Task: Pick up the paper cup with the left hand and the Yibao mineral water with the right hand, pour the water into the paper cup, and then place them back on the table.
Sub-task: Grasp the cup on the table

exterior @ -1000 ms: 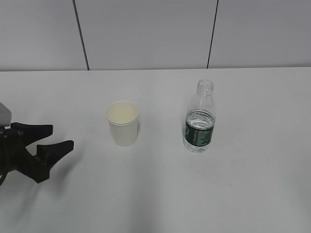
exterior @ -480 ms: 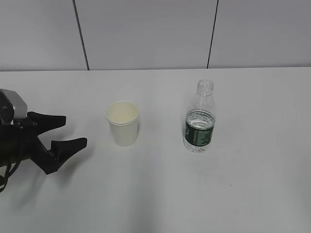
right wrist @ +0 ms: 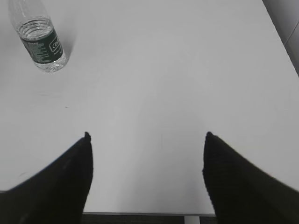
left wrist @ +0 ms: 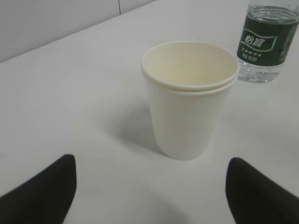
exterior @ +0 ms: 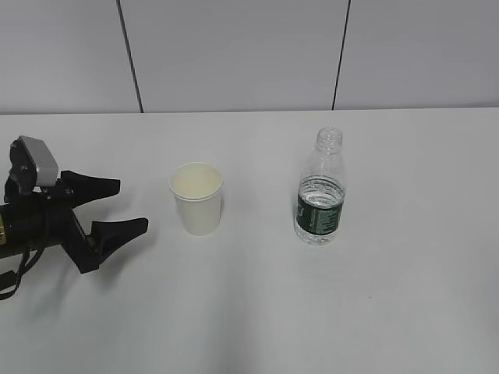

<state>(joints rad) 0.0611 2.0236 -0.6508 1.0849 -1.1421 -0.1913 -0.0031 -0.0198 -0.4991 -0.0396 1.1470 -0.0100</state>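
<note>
Your left claw [exterior: 125, 206] apart beside paper cup [exterior: 197, 198], right claw [right wrist: 147, 140] apart, Yibao mineral water [left wrist: 265, 43] dark green label, white Chinese characters, illegible

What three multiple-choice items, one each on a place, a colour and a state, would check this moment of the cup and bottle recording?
1. Where does the paper cup stand in the exterior view?
A. Left of the Yibao mineral water
B. Right of it
C. On top of it

2. What colour is the bottle's label band?
A. Red
B. Dark green
C. Yellow

3. How is the left hand?
A. Jaws shut on the cup
B. Jaws open, short of the cup
C. Holding the bottle

Answers:
1 A: the cup is nearer the left arm on the table.
2 B: the left wrist view shows the green band.
3 B: both jaws sit spread, with bare table before the cup.
</note>
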